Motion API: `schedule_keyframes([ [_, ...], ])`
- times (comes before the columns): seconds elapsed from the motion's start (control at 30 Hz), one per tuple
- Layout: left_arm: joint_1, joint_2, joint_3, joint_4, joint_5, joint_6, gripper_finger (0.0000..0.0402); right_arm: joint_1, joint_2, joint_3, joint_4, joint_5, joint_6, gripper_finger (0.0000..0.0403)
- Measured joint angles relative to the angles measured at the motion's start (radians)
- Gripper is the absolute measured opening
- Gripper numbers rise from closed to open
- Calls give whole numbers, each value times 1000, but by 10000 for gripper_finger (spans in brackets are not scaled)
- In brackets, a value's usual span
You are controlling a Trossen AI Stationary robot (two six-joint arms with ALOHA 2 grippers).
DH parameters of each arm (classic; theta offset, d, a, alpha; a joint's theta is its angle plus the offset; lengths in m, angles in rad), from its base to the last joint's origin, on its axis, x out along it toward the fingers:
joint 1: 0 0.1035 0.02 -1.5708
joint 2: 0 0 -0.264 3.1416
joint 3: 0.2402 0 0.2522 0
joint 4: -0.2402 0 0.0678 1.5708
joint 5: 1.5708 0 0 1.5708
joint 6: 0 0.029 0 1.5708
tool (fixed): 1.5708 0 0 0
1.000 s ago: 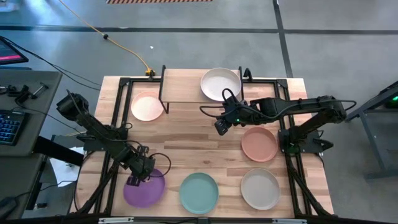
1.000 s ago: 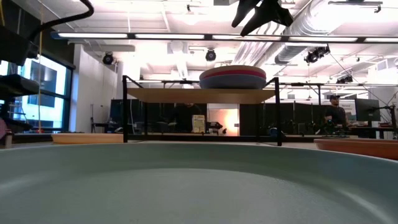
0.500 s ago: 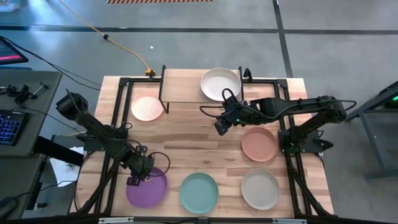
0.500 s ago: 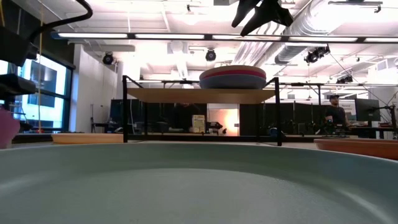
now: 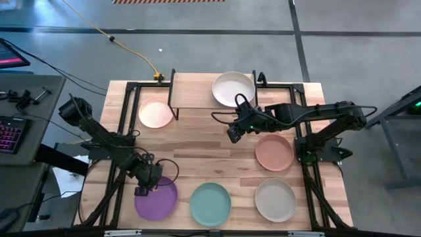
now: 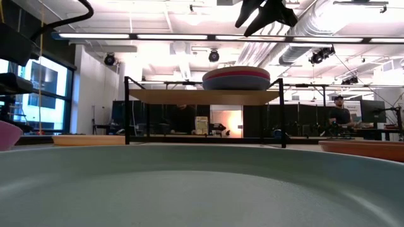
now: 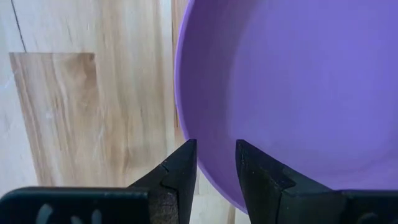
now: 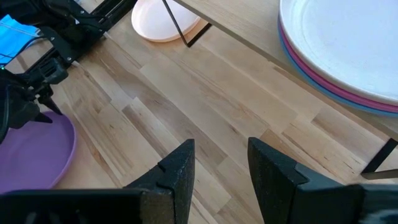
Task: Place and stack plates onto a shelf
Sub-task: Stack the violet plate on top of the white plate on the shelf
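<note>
- The left gripper sits low at the near left of the table, and its two dark fingers straddle the rim of the round matte purple plate; the left wrist view shows one finger outside the rim and one inside, not closed on that edge.
- In the low view a sliver of this purple plate shows at the far left, apparently tipped up off the planks.
- The right gripper hangs over the middle of the wooden plank tabletop, just in front of the shelf, with its fingers spread and nothing between them.
- The small light-wood shelf with thin black legs stands at the far edge of the table.
- On its right half lies a stack of plates with a white-cream plate on top; the right wrist view shows a magenta rim and a blue rim beneath it.
- A round pale pink plate lies on the tabletop, partly under the shelf's left end.
- A salmon plate lies to the right of the right gripper.
- Along the near edge, a teal plate sits beside the purple one, and a beige plate lies further right.
</note>
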Motion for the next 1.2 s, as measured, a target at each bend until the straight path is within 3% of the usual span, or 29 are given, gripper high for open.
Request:
schedule_keyframes([
  [0.33, 0, 0, 72, -147, -31, 27, 104, 0, 0, 0, 0, 0, 0, 129],
  [0.8, 0, 1, -4, -52, -60, 33, 104, 0, 0, 0, 0, 0, 0, 129],
  [1.2, 21, 1, -26, 17, -6, 27, 104, 0, 0, 0, 0, 0, 3, 129],
])
